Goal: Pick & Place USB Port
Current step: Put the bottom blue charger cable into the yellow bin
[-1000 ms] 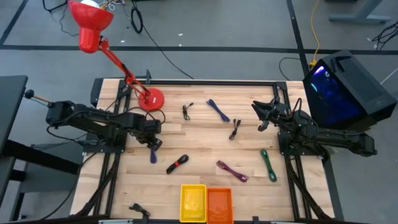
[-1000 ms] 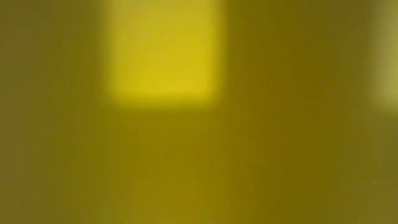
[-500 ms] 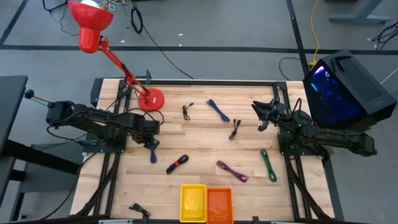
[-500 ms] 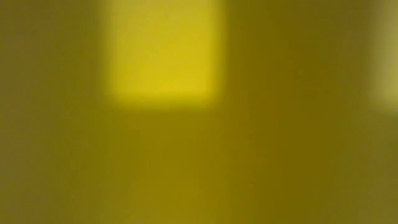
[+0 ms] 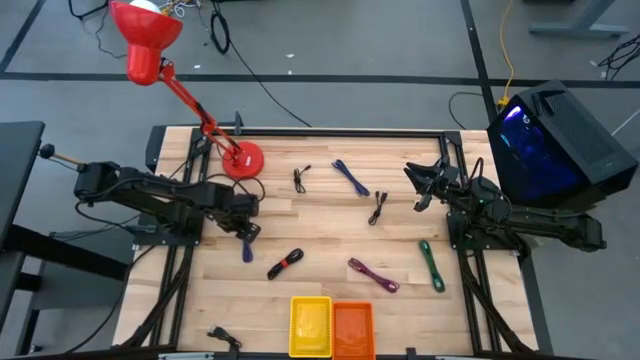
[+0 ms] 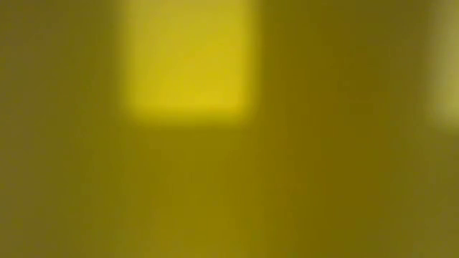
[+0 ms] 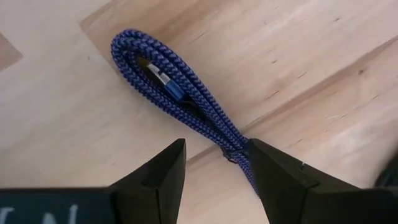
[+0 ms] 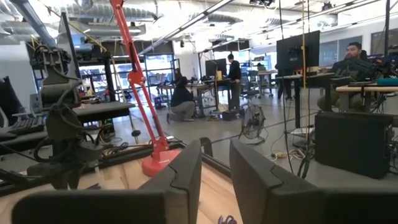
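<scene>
A blue braided USB cable [image 7: 168, 74], coiled into a long loop, lies flat on the wooden table [image 5: 320, 225]; it also shows in the high view [image 5: 246, 250]. My left gripper [image 7: 214, 168] [image 5: 245, 233] is open and points down over the cable's bound end, one finger on each side. My right gripper [image 5: 421, 186] [image 8: 216, 171] is open and held up over the table's far right part, away from every cable. The low view shows only a yellow blur. My left gripper comes from above, pointing down. One finger [image 7: 273, 177] stands right against the blue cable's bound end [image 7: 235, 151], which lies on the table. I cannot tell whether it touches.
Other coiled cables lie about: two black [image 5: 300, 179] [image 5: 378, 207], a blue-purple one [image 5: 350, 177], red-black [image 5: 285, 264], magenta [image 5: 372, 274], green [image 5: 430, 265]. A yellow bin [image 5: 311, 325] and an orange bin [image 5: 352, 328] sit at the near edge. A red lamp's base [image 5: 242, 160] stands far left.
</scene>
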